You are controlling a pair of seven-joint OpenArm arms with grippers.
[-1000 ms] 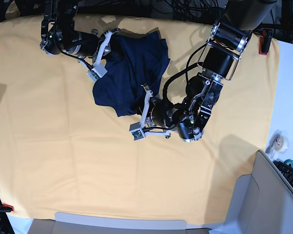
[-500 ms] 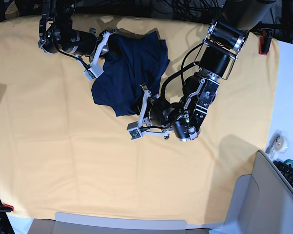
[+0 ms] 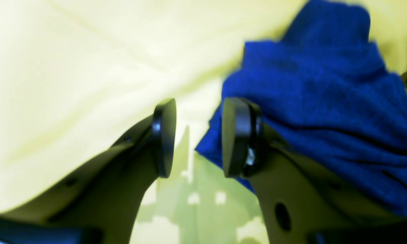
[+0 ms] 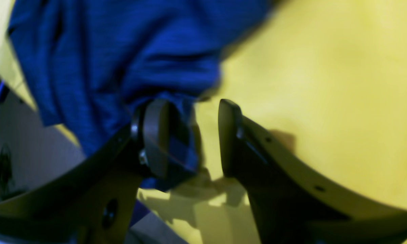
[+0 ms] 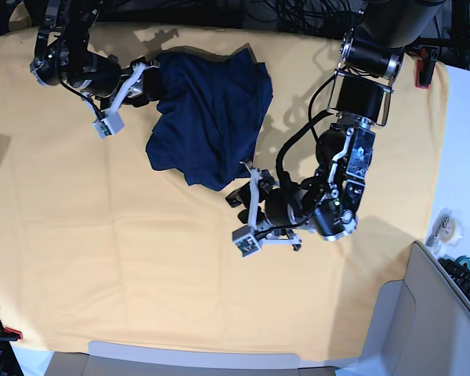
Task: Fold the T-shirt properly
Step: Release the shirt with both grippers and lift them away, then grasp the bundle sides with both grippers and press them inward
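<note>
Here, one T-shirt (image 5: 211, 113), two grippers, left gripper (image 3: 198, 137) and right gripper (image 4: 191, 135), both parted, empty

Base view bright with soft arm shadows; both wrist views blurred, perhaps by motion.

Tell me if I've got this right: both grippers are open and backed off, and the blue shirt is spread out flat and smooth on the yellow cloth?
Not quite. The blue shirt isn't flat and smooth: the base view shows it lying in a rumpled, bunched heap on the yellow cloth. The rest holds: the left gripper and right gripper are both open, beside the shirt's edges.
</note>
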